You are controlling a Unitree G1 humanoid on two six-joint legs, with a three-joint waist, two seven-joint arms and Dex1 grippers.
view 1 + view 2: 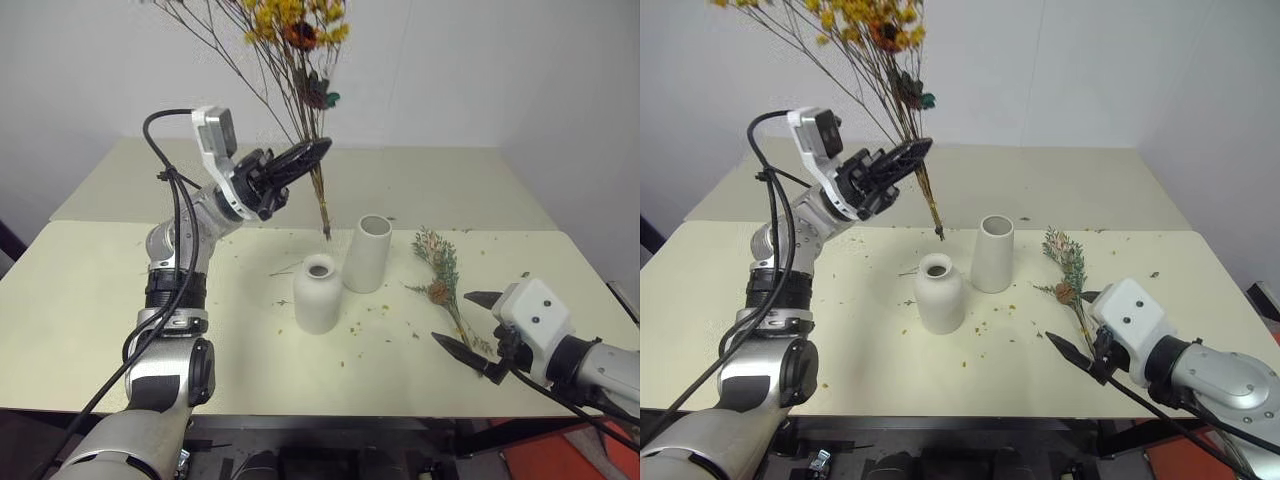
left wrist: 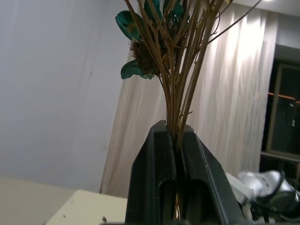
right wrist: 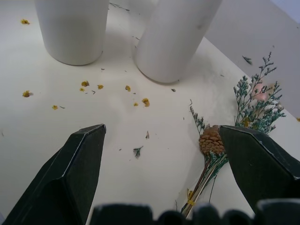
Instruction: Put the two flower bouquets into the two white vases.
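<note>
Right gripper, low at the near edge of the table, hangs with its fingers spread wide and nothing between them. From its wrist view the sprig lies flat on the table just ahead, its pinecone close by one finger and its stems running back toward the gripper. That one is not yet picked up.

Left gripper is where the work is. It is clamped tight on the thin brown stems of the yellow bouquet, held up in the air, the blooms fanning high against the wall and the stem ends pointing down. Those ends hang above and a little behind the short vase, and just beside the mouth of the tall vase; the two vases stand near each other mid-table, with crumbs of petals scattered round them.

To my eye the stems still need lining up over a mouth before any lowering. The short vase has a narrow neck, but the thin stem bundle should fit there; its mouth looks the likelier target. I'd want the bundle brought nearer upright, the ends centred over the opening, then eased straight down and let go only once the stems are well inside. A sideways nudge could tip either vase, since they stand so close.
</note>
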